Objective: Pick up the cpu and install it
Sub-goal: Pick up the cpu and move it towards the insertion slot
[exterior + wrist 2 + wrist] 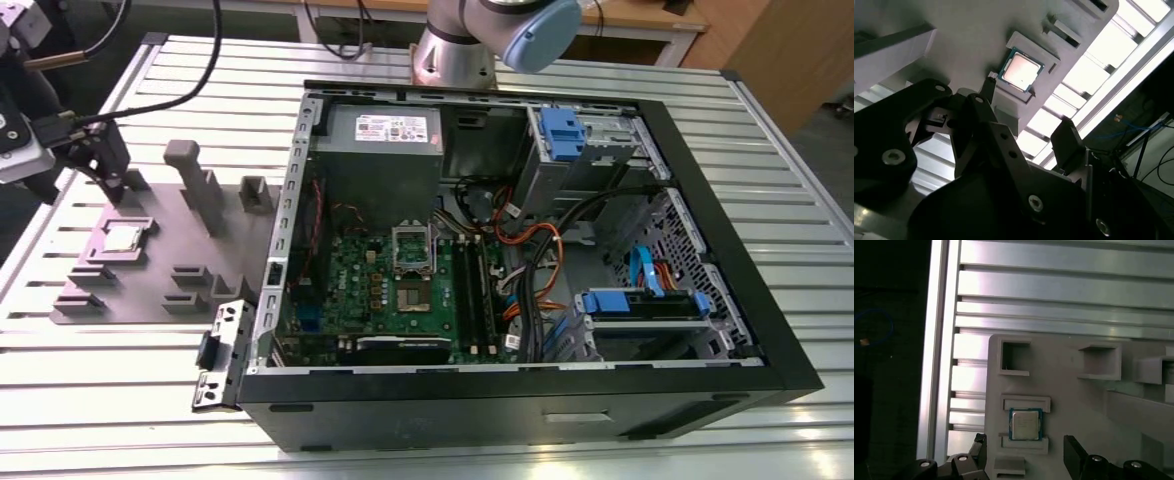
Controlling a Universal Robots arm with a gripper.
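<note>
- Exterior view: high up, angled down across the slatted table [107, 400]; far enough back to take in the whole open computer case [534, 405] and the grey fixture plate [160, 235] at the exterior view's left.
- First wrist view: riding on the arm, facing almost straight down, close over a corner of the fixture plate and the table slats beside it; cpu [1025, 424] in its pocket [1026, 403] near the parted tips of the gripper [1026, 449].
- Second wrist view: also on the arm, tilted steeply, looking past the dark gripper body toward the same pocket.
- Shared by all three: cpu, pocket, plate corner, gripper; small in the exterior view, near in both wrist views.
</note>
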